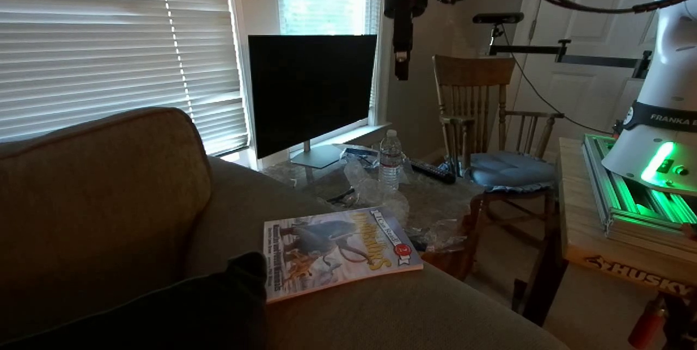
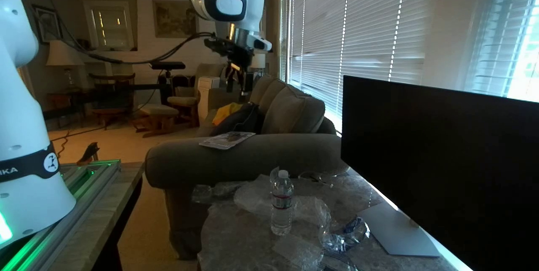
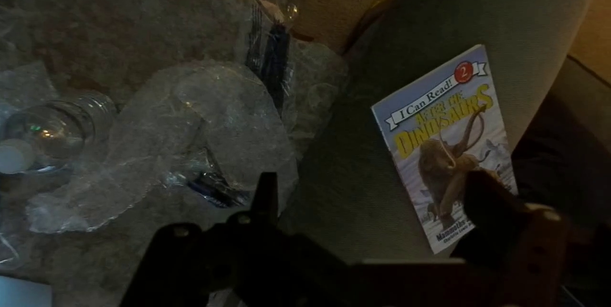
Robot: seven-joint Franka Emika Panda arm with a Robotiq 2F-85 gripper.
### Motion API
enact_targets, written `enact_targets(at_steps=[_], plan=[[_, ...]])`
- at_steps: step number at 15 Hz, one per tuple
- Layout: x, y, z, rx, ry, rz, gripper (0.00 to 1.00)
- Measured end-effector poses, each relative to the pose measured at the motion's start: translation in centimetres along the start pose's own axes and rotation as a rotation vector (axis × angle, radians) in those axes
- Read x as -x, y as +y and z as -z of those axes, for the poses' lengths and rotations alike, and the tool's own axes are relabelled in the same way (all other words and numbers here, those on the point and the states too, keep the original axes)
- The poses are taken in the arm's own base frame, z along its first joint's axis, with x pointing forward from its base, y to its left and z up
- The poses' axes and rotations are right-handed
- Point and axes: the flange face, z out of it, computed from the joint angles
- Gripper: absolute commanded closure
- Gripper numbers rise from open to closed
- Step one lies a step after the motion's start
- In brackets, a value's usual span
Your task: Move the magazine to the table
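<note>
The magazine lies flat, cover up, on the couch arm in both exterior views (image 1: 337,252) (image 2: 227,140). In the wrist view the magazine (image 3: 444,140) is right of centre, its lower right part hidden behind a finger. The table stands beside the couch arm in both exterior views (image 1: 435,206) (image 2: 236,237); its stone-like top (image 3: 133,25) fills the left of the wrist view. My gripper is high above the couch and table in both exterior views (image 1: 402,64) (image 2: 237,87). In the wrist view the gripper (image 3: 372,175) is open, fingers wide apart, with nothing between them.
A water bottle (image 2: 281,205) and crumpled clear plastic (image 3: 229,106) are on the table. A monitor (image 1: 313,94) stands at its window side. A remote (image 1: 433,170) lies near the wooden chair (image 1: 474,75). A dark cushion (image 1: 163,312) is beside the magazine on the couch (image 2: 252,161).
</note>
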Motion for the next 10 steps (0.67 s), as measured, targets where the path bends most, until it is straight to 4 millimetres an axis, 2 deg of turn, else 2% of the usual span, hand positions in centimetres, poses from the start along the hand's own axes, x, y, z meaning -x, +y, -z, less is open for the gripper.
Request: enact_targets(at_steps=[6,8,10], plan=[[-1.7,-0.7,-7.2,-0.027,-0.041,0.062,0.0],[-2.2,-0.8,-8.8,-0.039,-0.066,0.074,0.0],[-2.6,-0.7,-9.5,-0.045,-0.075,0.075,0.0]])
